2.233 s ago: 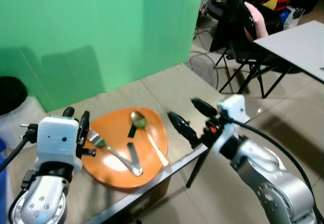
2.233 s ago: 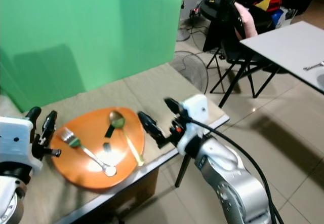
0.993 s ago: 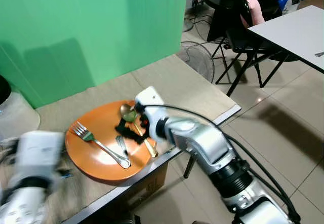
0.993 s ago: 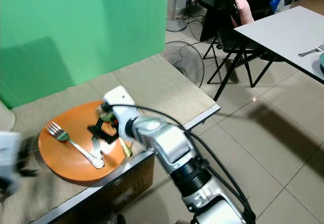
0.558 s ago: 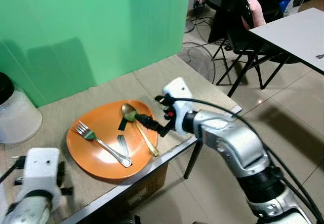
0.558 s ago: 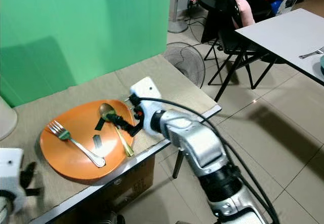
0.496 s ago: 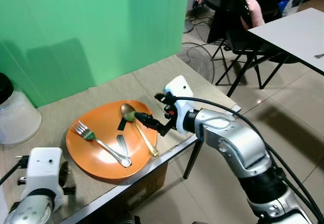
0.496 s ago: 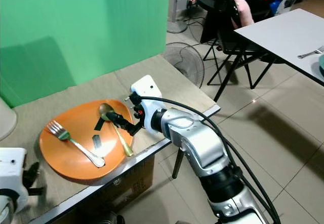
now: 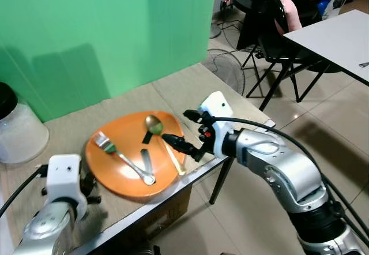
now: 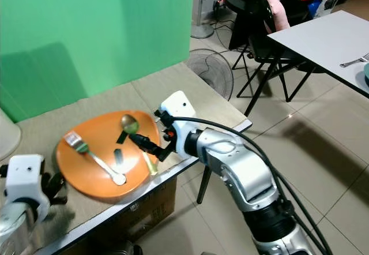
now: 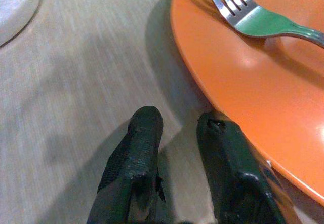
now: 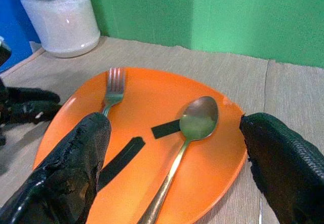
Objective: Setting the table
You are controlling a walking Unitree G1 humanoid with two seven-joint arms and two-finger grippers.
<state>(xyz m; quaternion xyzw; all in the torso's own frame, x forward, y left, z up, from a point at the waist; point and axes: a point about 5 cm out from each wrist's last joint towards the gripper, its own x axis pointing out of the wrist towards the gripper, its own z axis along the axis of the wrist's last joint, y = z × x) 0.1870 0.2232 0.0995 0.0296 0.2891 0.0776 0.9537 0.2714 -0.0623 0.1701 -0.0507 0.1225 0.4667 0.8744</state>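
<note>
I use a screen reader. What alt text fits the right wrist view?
An orange plate on a beige table holds a silver fork and a gold spoon, framed by the right pincer's open black fingers. A white jar stands behind, before a green backdrop.

Both arms are built of rounded silver metal segments joined by black collars, each ending in a boxy white wrist housing. A thick black cable loops along the outside of each forearm into that housing, and small red marks show on the right one. The right gripper and the left gripper carry long black fingers with a finely ribbed, rubbery surface.
</note>
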